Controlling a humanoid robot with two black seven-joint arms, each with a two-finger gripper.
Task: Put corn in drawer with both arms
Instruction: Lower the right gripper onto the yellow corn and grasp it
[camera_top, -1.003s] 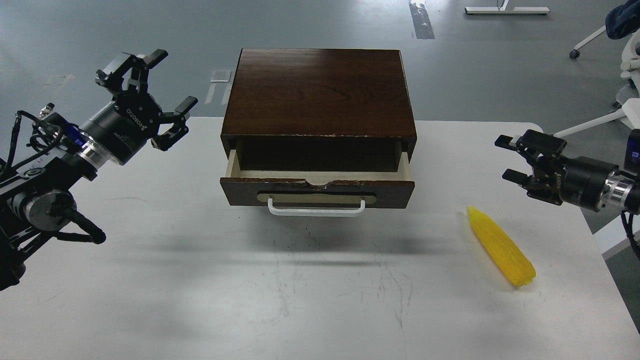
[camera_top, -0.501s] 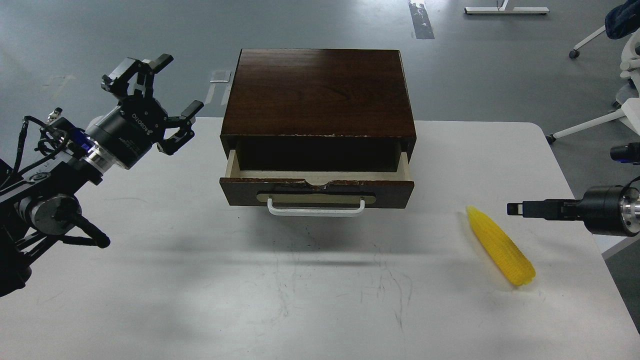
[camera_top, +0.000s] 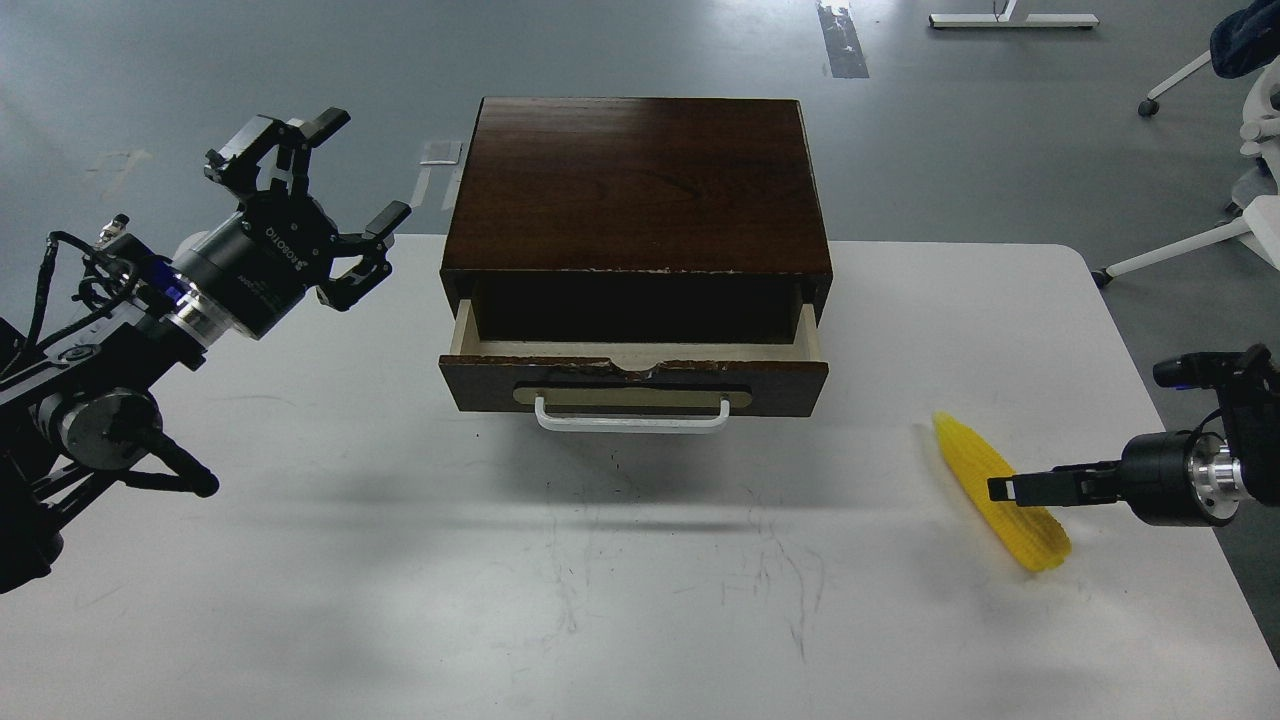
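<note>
The corn cob (camera_top: 1000, 492) lay on the white desk (camera_top: 620, 560), right of the half-open drawer (camera_top: 634, 368). The right hand (camera_top: 1012, 490) overlapped the cob edge-on, so its opening I cannot tell. The left hand (camera_top: 335, 190) was spread wide, holding nothing, left of the drawer.

Left black seven-joint arm (camera_top: 110, 370) is brought in from the left edge and angled up toward the far side; silver wrist ring and looped cables are seen behind the ROBOTIQ-marked body. Left black two-finger claw (camera_top: 320, 195) is held raised, fingers spread wide apart, nothing between them.

Right black arm (camera_top: 1190, 470) is brought in from the right edge, held low and pointing steeply down, silver ring at the wrist. Right black claw (camera_top: 1010, 490) is seen edge-on as a thin dark bar, so finger spacing cannot be judged.
</note>
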